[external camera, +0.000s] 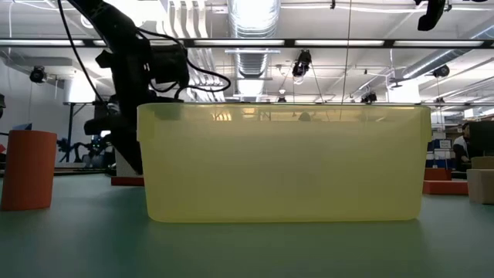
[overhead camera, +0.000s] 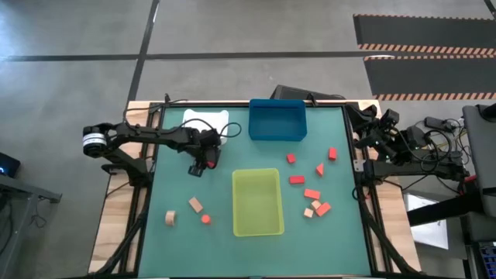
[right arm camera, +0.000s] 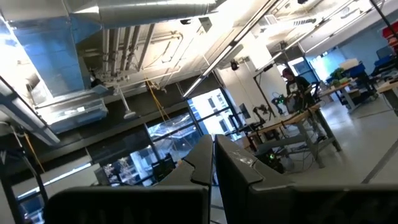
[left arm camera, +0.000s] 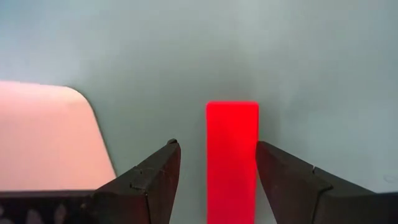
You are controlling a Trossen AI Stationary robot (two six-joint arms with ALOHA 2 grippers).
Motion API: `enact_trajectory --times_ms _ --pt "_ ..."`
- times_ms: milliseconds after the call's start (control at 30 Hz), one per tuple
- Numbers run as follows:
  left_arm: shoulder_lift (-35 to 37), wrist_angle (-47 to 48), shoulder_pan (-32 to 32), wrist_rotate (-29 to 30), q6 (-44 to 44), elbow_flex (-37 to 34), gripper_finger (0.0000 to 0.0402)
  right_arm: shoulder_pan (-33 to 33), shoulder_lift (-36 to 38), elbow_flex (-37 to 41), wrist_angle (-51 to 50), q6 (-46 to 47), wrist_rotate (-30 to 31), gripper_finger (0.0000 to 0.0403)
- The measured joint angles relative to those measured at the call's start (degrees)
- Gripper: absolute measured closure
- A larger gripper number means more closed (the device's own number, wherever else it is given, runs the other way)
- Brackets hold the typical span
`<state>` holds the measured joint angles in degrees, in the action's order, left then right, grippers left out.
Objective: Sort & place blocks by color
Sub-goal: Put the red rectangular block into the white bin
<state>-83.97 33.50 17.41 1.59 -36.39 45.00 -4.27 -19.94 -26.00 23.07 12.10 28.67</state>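
Fingers of my left gripper (left arm camera: pixel 214 177) are straddling a red block (left arm camera: pixel 232 155) on the green mat (overhead camera: pixel 178 190) beside the white bin (overhead camera: pixel 203 118) (jaws spread, not clamping); right gripper (right arm camera: pixel 213 163) is sitting closed off-table.

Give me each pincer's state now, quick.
Left pincer: open, its fingers either side of a bright red rectangular block on the table, not visibly clamped.
Right pincer: closed, empty, parked at the table's right edge.
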Motion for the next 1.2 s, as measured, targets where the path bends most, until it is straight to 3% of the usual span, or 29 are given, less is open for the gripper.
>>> enact_trajectory --times_ms 533,800,900,1067,1200 --pt "0.0 -0.1 0.0 -2.0 0.0 -4.0 0.0211 0.0 0.0 0.0 0.0 1.3 0.0 0.0394" --pt "0.0 0.0 0.0 -1.9 0.0 -4.0 0.029 0.0 0.0 0.0 0.0 1.2 0.1 0.0394" --pt "0.0 0.0 0.0 -1.7 0.0 -3.9 0.0291 0.0 0.0 0.0 0.0 0.9 0.1 0.0394" --pt "0.9 6.0 -0.3 2.6 1.7 0.3 0.0291 0.0 0.0 0.0 0.0 0.9 0.1 0.0394" --pt "2.6 12.6 -0.2 2.6 4.3 7.0 0.0291 0.0 0.0 0.0 0.0 0.9 0.1 0.0394"
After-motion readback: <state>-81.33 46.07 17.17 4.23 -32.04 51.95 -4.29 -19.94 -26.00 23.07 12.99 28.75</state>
